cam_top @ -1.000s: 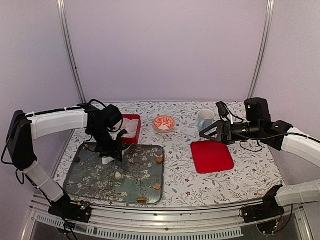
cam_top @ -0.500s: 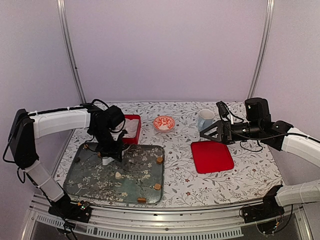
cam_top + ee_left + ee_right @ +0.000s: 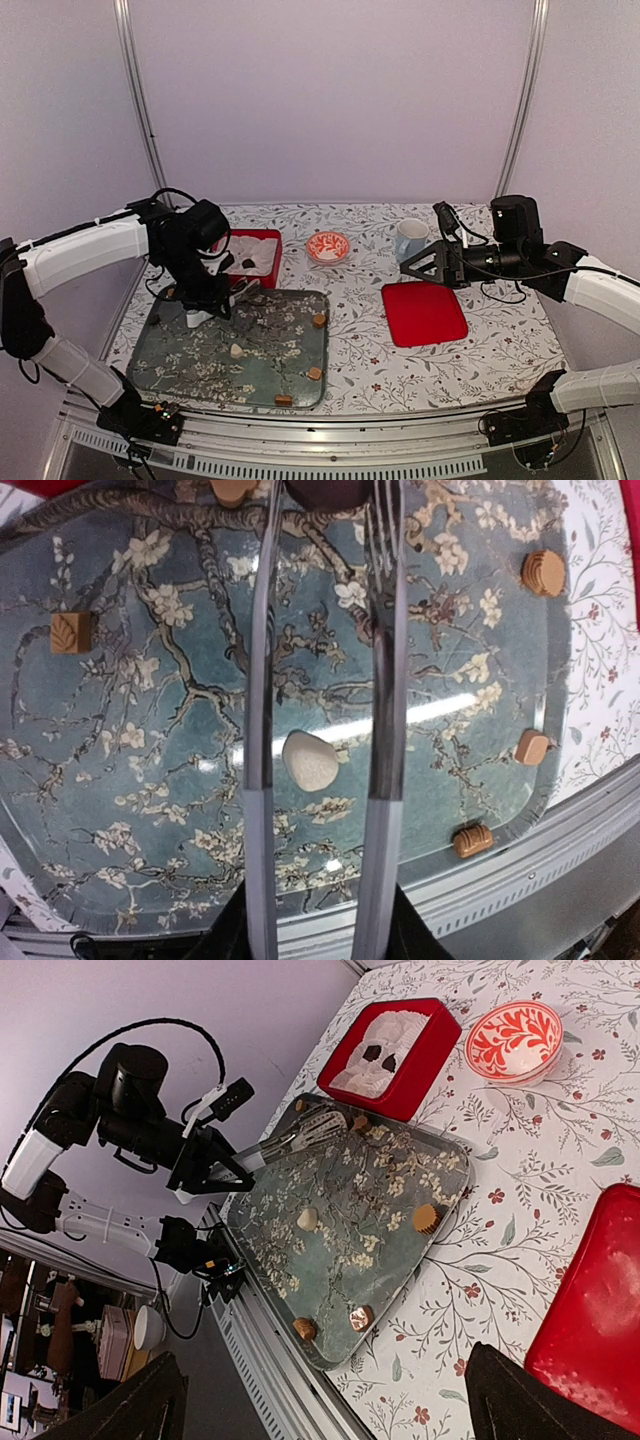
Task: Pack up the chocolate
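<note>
Chocolate lies on a blue-green blossom tray (image 3: 190,375): a cream-white lump (image 3: 311,761) (image 3: 236,350) and several caramel pieces (image 3: 72,633) (image 3: 543,572) (image 3: 314,373). Two dark pieces (image 3: 372,1052) sit on white paper in the red box (image 3: 268,240) behind the tray. My left gripper (image 3: 315,935) (image 3: 203,300) is shut on metal tongs (image 3: 385,630) (image 3: 300,1135), whose arms reach over the tray towards the box. A dark shape (image 3: 325,490) shows between the tong tips; whether it is held I cannot tell. My right gripper (image 3: 415,265) (image 3: 330,1405) hangs open above the table, holding nothing.
A red-and-white patterned bowl (image 3: 328,246) stands behind the tray, right of the red box. A pale mug (image 3: 409,239) is at the back right. A flat red lid (image 3: 423,312) lies right of the tray. The table's near metal rail (image 3: 330,440) runs below.
My left arm has shifted left over the tray's far edge with the tongs, and the tong arms have closed a little. The right arm has not moved.
</note>
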You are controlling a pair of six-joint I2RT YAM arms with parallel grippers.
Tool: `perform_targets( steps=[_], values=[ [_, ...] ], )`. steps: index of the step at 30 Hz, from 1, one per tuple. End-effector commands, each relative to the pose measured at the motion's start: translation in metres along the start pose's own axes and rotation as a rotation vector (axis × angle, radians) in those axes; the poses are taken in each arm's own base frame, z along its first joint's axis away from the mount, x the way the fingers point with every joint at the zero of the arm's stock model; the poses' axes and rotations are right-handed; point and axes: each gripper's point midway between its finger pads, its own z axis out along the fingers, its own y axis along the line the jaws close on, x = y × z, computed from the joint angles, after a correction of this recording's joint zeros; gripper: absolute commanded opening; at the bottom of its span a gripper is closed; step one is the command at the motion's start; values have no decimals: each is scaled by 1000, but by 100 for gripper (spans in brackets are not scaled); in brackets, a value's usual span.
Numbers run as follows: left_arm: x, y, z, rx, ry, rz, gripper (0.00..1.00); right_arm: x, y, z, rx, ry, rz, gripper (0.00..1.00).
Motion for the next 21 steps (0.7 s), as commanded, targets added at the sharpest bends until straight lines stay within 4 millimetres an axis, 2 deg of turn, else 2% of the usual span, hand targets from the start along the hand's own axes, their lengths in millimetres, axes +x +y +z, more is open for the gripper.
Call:
perform_targets(
  steps=[1,4,10,17,21],
  values=[
    [-3,0,-17,3,-32,26,24,-2,2,-3,-4,-15,-11,99],
    [-23,1,-26,13,-70,28,24,-4,3,-4,-5,-20,-13,99],
    [-71,18,-35,-1,-139,13,24,-6,4,-5,1,-30,-9,99],
    [-106,17,-16,7,-143,22,24,-6,1,-3,10,-29,2,99],
    [-112,15,3,23,-100,28,24,-8,0,-2,12,-29,3,99]
  ],
)
